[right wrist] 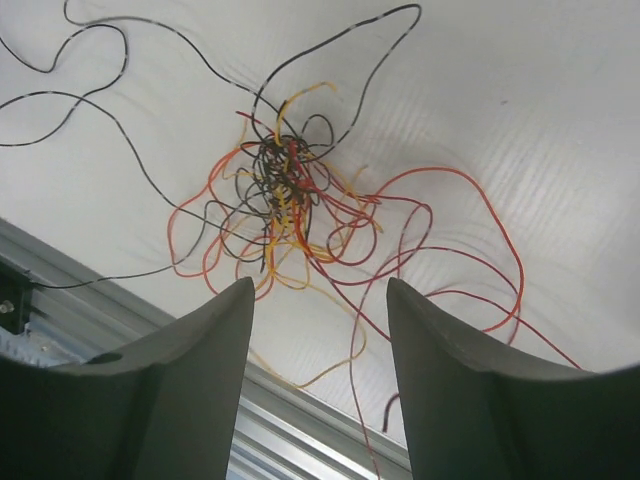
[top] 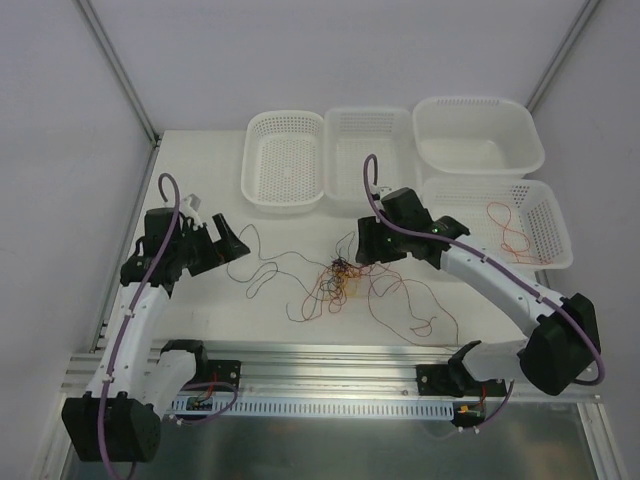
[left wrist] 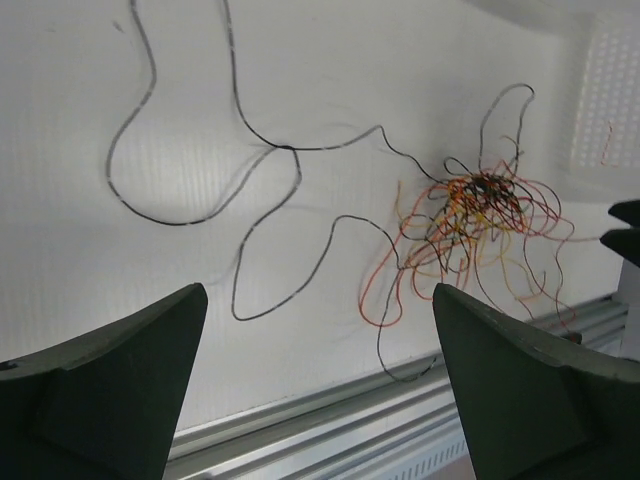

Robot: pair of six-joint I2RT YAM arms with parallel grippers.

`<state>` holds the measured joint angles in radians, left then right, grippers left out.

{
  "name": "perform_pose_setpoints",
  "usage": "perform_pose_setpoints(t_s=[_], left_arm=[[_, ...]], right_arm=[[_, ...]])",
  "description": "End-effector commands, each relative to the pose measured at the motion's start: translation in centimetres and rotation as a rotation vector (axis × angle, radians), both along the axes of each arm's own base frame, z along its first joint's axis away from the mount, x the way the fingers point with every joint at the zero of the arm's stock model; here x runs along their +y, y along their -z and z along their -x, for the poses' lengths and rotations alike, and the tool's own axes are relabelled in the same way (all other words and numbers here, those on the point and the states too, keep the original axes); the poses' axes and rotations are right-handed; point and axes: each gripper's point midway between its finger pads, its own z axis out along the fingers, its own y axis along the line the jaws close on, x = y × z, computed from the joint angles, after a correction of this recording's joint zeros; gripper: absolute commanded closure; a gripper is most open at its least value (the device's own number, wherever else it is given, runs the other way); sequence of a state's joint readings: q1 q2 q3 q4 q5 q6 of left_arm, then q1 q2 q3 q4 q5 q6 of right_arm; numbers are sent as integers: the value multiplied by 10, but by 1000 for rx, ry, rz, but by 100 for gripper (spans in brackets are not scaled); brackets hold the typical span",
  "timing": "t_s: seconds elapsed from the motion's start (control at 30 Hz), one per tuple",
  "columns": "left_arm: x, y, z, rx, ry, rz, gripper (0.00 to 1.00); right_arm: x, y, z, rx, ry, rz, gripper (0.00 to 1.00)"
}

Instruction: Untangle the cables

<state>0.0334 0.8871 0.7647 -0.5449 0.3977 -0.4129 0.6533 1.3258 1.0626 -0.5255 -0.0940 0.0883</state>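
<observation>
White tabletop [top: 210,170] between pale grey walls, seen from overhead: four white baskets [top: 285,165] across upper middle and right of frame, an orange strand [top: 505,232] lying in the lower right one. Cables [top: 338,275] bunched in a knot of black, red, orange and yellow at table centre, loose black loops trailing left, red ones right and down toward the metal rail [top: 330,358]. Left gripper [top: 238,246] at left of frame, pointed at the knot but well apart from it; right gripper [top: 358,248] just right of the knot, tilted down toward it.

From the left wrist: fingers [left wrist: 110,390] spread wide at the lower corners, gripping nothing; knot at right centre, black loops sprawling across upper left.

From the right wrist: fingers [right wrist: 160,390] parted to a moderate gap at the bottom edge, holding nothing; knot above the gap at centre frame, flat on the table, red loops fanning right.
</observation>
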Motion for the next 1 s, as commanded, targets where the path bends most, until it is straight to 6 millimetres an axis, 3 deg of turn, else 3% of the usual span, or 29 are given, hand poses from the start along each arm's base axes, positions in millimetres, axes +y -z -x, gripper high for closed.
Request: perform_pose_setpoints(t_s=[0.0,0.2,0.27,0.33,0.37,0.43,0.47,0.53,0.57,0.63,0.67,0.7,0.73,0.83,0.87,0.97], left_arm=[[-38,-10,18,-20,128,78,3],[-94,-18,39,-14,296,35,4],[-105,-13,33,-13,305,-23,4],[-126,-19,30,-40,355,-55,5],[-135,-9,23,-20,368,-78,6],[-153,-10,16,-23,400,-93,7],[-161,6,10,19,405,-119,8],[-182,4,-2,-2,436,-117,9],[-189,21,-8,36,454,-146,9],[-208,20,-17,28,489,-141,10],[-217,36,-19,59,519,-162,10],[-226,32,-24,46,534,-157,11],[-232,47,-25,76,550,-173,11],[-247,54,-31,76,584,-177,13],[-250,67,-31,104,592,-189,13],[-259,77,-34,123,610,-187,16]], right_arm=[[-15,-28,-4,-100,10,37,42],[-15,-9,24,-54,-32,5,46],[-16,2,29,-44,-13,0,47],[-9,-4,28,-88,1,-56,47],[-8,1,29,-84,0,-64,47],[-3,-5,30,-116,-13,-80,48],[-4,-7,30,-135,-12,-70,48],[-8,-17,28,-198,-15,-56,46],[-9,-20,28,-211,-16,-53,45],[-15,-32,29,-248,-30,-37,42],[-16,-35,31,-255,-42,-29,41],[-20,-38,33,-260,-42,-10,40],[-22,-41,35,-273,-65,0,39],[-20,-35,48,-277,-144,18,36],[-18,-34,51,-288,-185,20,35],[-5,-24,67,-261,-302,-4,35]])
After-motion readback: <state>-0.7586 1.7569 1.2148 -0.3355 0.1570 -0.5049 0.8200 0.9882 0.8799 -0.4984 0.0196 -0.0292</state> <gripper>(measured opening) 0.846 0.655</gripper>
